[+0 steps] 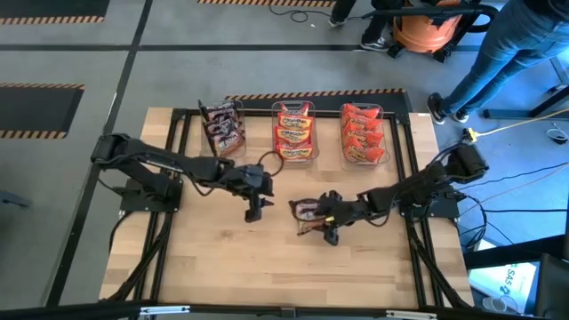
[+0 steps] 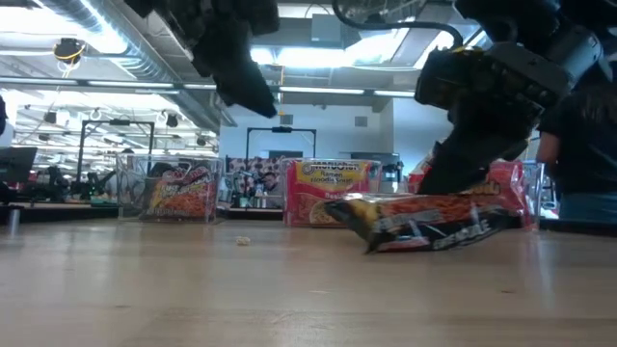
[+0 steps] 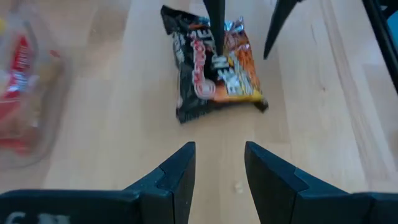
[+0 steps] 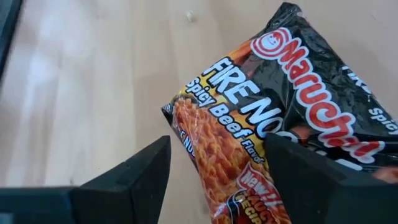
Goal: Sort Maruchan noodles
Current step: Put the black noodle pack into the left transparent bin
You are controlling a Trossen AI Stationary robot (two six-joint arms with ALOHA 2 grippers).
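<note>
Noodles sit in three clear bins at the far side of the table. The left bin has dark packets, the middle bin has orange-yellow packets, and the right bin has red packets.

One dark packet lies alone on the wood near the middle of the table, in front of the bins. Its label says "Fire" and "Spicy Beef". One end is lifted a little off the table.

The right gripper is down at this packet. Its fingers are apart, and the packet's end lies between them. One finger touches the packet. I cannot tell if they are squeezing it.

The left gripper hangs above the table, near the loose packet on its left side, and points toward it. Its fingers are a little way apart and hold nothing.

A tiny crumb lies on the wood in front of the left gripper. People's legs show past the table.
</note>
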